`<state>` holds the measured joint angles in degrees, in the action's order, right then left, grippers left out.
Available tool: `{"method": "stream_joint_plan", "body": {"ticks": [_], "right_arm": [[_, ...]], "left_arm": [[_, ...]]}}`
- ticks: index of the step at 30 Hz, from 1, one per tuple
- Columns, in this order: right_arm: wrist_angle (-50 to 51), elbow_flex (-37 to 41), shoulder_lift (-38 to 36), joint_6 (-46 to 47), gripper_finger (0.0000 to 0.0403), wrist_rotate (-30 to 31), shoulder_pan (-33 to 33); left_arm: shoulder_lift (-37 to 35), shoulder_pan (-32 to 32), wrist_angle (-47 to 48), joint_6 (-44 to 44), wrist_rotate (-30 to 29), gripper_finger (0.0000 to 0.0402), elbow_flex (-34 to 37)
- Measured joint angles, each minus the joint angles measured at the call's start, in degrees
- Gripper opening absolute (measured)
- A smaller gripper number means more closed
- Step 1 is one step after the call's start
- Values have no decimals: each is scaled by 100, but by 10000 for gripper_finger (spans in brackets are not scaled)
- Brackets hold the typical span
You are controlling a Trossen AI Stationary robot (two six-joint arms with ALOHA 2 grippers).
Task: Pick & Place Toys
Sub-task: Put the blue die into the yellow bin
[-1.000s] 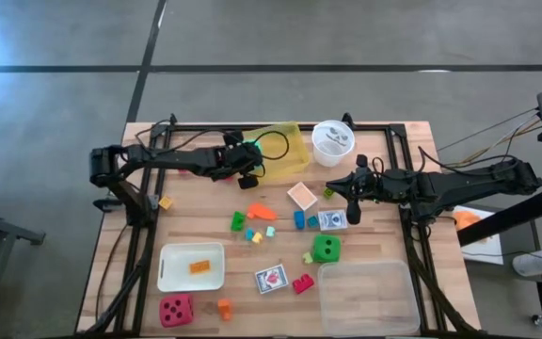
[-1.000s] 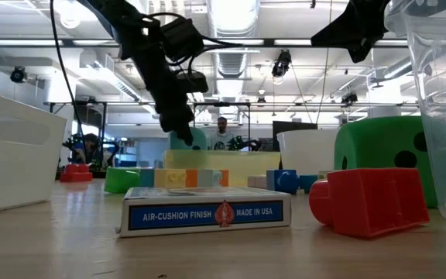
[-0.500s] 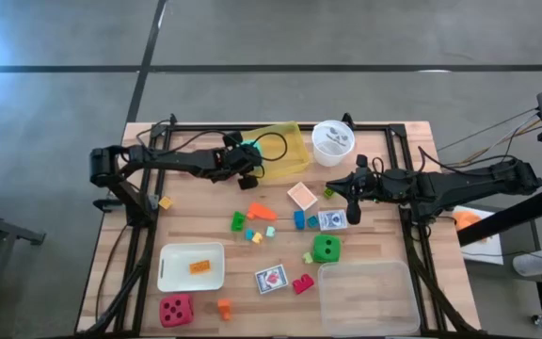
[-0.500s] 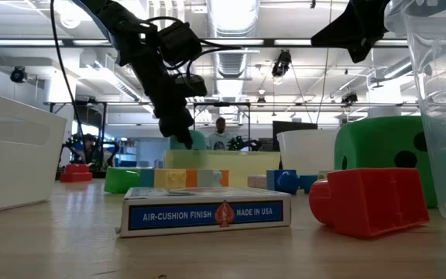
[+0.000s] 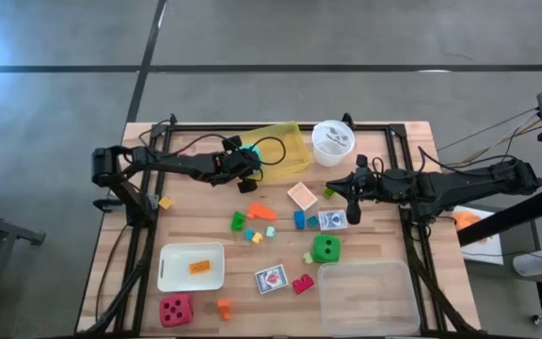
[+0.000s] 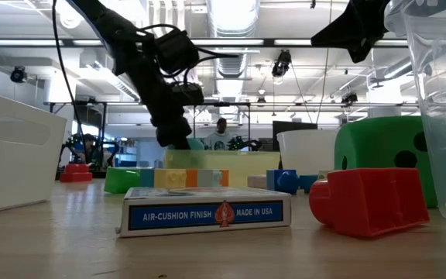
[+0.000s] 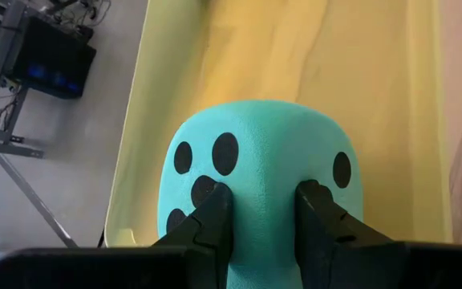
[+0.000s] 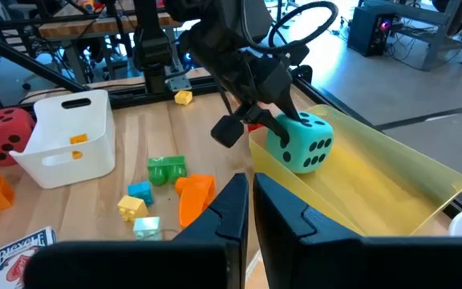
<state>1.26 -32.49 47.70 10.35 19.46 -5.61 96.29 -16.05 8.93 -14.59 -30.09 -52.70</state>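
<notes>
A teal die with black dots [image 8: 303, 143] sits low over the near corner of the yellow tray [image 5: 285, 149], with my left gripper [image 7: 263, 210] shut on it. Seen from above, the gripper [image 5: 248, 162] stands at the tray's left end. In the low view the die [image 6: 197, 142] shows just above the tray's wall [image 6: 223, 159]. My right gripper [image 5: 337, 186] waits shut, right of the table's middle, with nothing in it. A green die [image 5: 326, 249], a red die [image 5: 176, 310] and small blocks lie on the table. My left gripper pinches the teal die's upper part [image 7: 263, 189] between its two fingers [image 7: 215, 215], and the soft body is dented in where they press. The fingers slant down from the table's left. I cannot tell whether the die's underside touches the tray's floor.
A round white cup [image 5: 333, 141] stands right of the yellow tray. A white tray [image 5: 192, 266] holding an orange block is at the near left, and a clear tray [image 5: 368, 297] at the near right. Two card packs [image 5: 272, 278] [image 5: 332, 220] lie among the blocks.
My left gripper has gone down with the teal die toward the yellow tray, keeping its hold and its tilt.
</notes>
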Motion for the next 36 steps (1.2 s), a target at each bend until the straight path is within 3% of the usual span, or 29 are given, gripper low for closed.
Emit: {"method": "stream_joint_plan", "body": {"ticks": [20,29,36], "right_arm": [[-2,0,0,1,20,1,0],[0,0,0,-2,20,0,2],[-1,0,2,7,20,1,1]], "left_arm": [[-2,70,-17,114,-8,87,59],[-4,84,5,370,93,237,19],[-4,81,9,381,66,290,19]]}}
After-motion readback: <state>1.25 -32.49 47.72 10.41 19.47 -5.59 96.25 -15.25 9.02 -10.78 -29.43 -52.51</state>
